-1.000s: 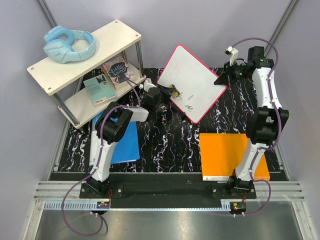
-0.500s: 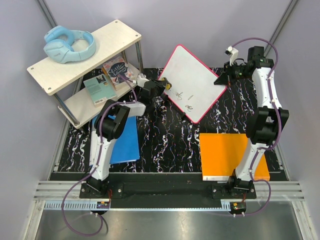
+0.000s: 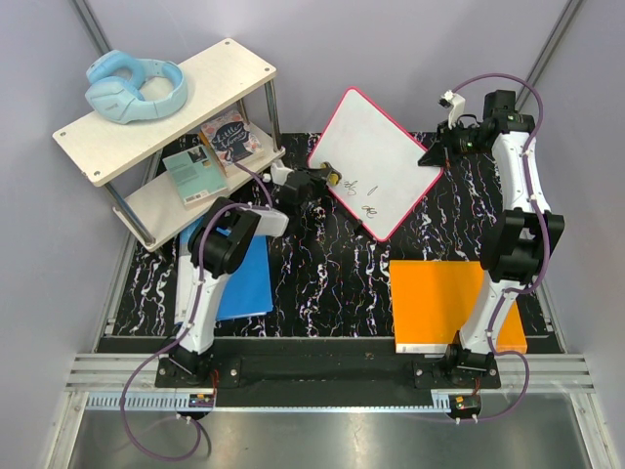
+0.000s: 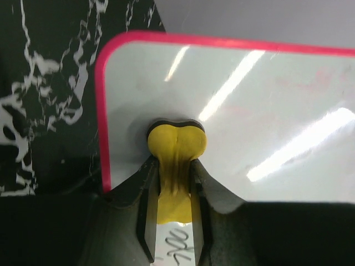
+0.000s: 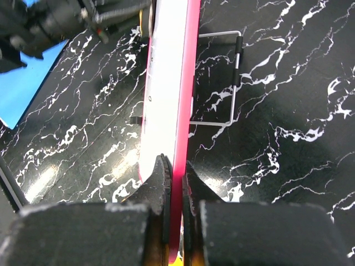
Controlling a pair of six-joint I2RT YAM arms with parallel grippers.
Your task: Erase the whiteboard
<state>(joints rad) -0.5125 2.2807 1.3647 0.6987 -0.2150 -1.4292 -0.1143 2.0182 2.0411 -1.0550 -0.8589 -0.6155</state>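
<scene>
The whiteboard (image 3: 376, 147), white with a red-pink frame, is held tilted above the black marbled table, one corner pointing down. My right gripper (image 3: 436, 156) is shut on its right corner; in the right wrist view the jaws (image 5: 176, 172) pinch the red edge (image 5: 180, 83). My left gripper (image 3: 327, 179) is shut on a yellow eraser (image 4: 176, 147), which presses against the board face (image 4: 255, 105) near its left corner. Black handwriting (image 3: 363, 195) shows right of the eraser, and a scrawl (image 4: 180, 252) shows between the left fingers.
A two-tier shelf (image 3: 239, 63) at the back left carries blue headphones (image 3: 135, 86) and books (image 3: 210, 151). A blue folder (image 3: 244, 278) lies by the left arm, an orange board (image 3: 439, 298) by the right arm. A wire stand (image 5: 236, 72) lies under the whiteboard.
The left gripper with the eraser swept up and left across the board, then came back down to the right. The right gripper and the board stayed put.
</scene>
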